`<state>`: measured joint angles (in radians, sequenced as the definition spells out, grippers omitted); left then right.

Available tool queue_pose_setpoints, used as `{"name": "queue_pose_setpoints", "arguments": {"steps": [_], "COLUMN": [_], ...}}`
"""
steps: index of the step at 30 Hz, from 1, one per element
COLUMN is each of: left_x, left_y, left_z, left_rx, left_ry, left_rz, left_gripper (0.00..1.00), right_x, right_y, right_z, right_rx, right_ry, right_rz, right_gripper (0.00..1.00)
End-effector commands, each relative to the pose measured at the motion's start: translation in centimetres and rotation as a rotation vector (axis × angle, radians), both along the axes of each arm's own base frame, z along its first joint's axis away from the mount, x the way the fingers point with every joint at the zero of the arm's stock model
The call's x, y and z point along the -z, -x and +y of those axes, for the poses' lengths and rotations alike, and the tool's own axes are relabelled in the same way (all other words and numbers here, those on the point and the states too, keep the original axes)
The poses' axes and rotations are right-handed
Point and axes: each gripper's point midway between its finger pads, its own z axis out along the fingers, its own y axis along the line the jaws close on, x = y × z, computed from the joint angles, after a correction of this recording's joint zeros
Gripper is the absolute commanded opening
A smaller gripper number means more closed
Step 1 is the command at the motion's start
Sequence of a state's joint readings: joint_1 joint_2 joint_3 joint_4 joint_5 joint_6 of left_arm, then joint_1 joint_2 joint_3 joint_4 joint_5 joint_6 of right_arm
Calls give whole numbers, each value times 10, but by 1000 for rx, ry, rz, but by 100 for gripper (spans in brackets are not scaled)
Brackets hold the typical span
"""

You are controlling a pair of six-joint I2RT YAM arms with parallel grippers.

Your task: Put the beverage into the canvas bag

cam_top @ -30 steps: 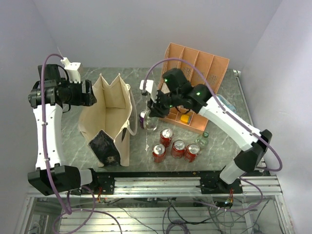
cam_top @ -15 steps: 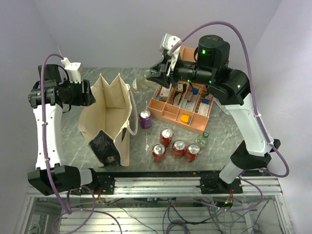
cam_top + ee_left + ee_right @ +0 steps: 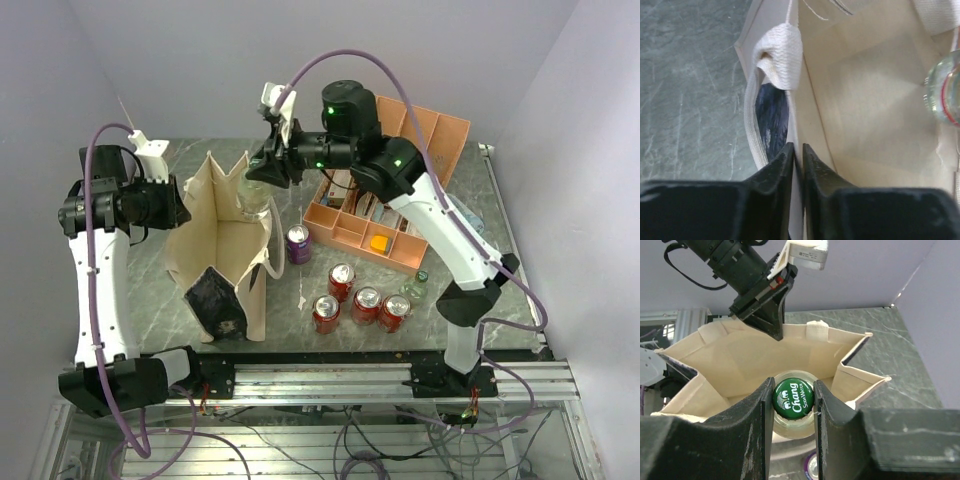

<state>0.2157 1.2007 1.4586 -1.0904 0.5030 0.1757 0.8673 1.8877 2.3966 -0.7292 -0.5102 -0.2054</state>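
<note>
Right wrist view: right gripper (image 3: pixel 794 386) clamped on a glass soda bottle (image 3: pixel 792 426) just under the green cap (image 3: pixel 793 398), jaws narrow and pressed to either side of the neck. Bottle upright over the open mouth of the canvas bag (image 3: pixel 740 360), close to the rim on the side away from the left arm. Whether its base is already below that rim, unclear.

Best lowered straight down, clear of the bag's rim and the drooping loop handle (image 3: pixel 268 262), and released only with the base on the bag's floor. Glass, so no dropping from height.

Across the bag, left gripper (image 3: pixel 797 150) almost closed, thin fabric of the bag's wall nipped between the fingertips, mouth held spread. Worth holding taut through the lowering.

Just beside the bag on the table, a purple can (image 3: pixel 298 243). Farther from the bag, four red cans (image 3: pixel 365 303) and an orange divided organizer (image 3: pixel 385 215).
</note>
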Motion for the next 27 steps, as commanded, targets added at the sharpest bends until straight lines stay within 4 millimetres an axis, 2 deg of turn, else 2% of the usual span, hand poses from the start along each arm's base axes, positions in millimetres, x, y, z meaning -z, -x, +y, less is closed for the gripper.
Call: {"name": "queue_pose_setpoints", "arguments": {"steps": [1, 3, 4, 7, 12, 14, 20, 27], "left_x": [1, 2, 2, 4, 5, 4, 5, 15], "left_y": [14, 16, 18, 24, 32, 35, 44, 49], "left_z": [-11, -14, -16, -23, -33, -39, -53, -54], "left_rx": [27, 31, 36, 69, 98, 116, 170, 174], "left_ry": [62, 74, 83, 116, 167, 200, 274, 278], "left_rz": [13, 17, 20, 43, 57, 64, 82, 118], "left_gripper": [17, 8, 7, 7, 7, 7, 7, 8], "right_x": [-74, -67, -63, -57, -65, -60, -20, 44], "right_y": [22, 25, 26, 34, 53, 55, 50, 38], "right_z": [10, 18, 21, 30, 41, 43, 50, 58], "right_rx": [-71, -83, -90, -111, -145, -147, -145, -147], "right_ry": [-219, -209, -203, -193, -216, -209, -125, 7], "right_rz": [-123, -111, -103, -88, -94, -90, -37, -36], "right_gripper": [0, 0, 0, 0, 0, 0, 0, 0]}}
